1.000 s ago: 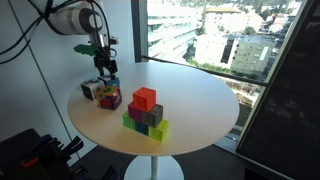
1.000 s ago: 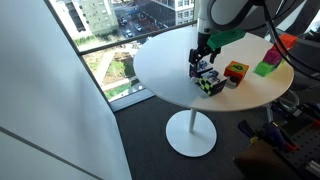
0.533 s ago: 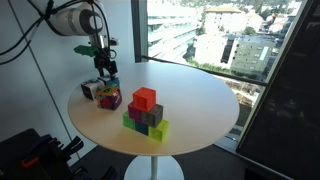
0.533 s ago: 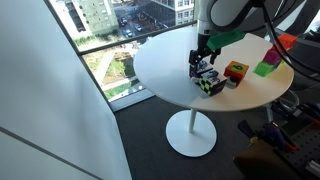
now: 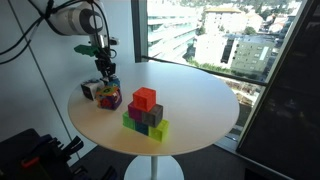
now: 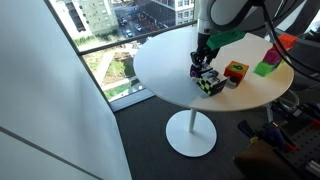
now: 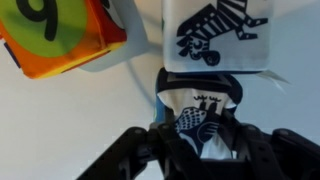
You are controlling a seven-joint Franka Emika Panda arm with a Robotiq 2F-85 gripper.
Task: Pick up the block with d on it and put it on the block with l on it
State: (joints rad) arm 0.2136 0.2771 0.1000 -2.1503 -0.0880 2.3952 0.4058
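In the wrist view the block with d on it, blue with a pale picture face, sits between my gripper's fingers, which press against its two sides. Just beyond it lies the block with l on it, whitish with a zebra picture on top. In both exterior views the gripper points straight down at the cluster of cubes near the table's edge. There the d block shows between the fingers, and the whitish cube stands beside it.
An orange and green cube marked 9 lies close by. A stack of red, purple, grey and green cubes stands mid-table. The round white table stands by a window.
The jaws have closed in from wide open onto the sides of the blue cube. The arm and the cubes have stayed where they were.
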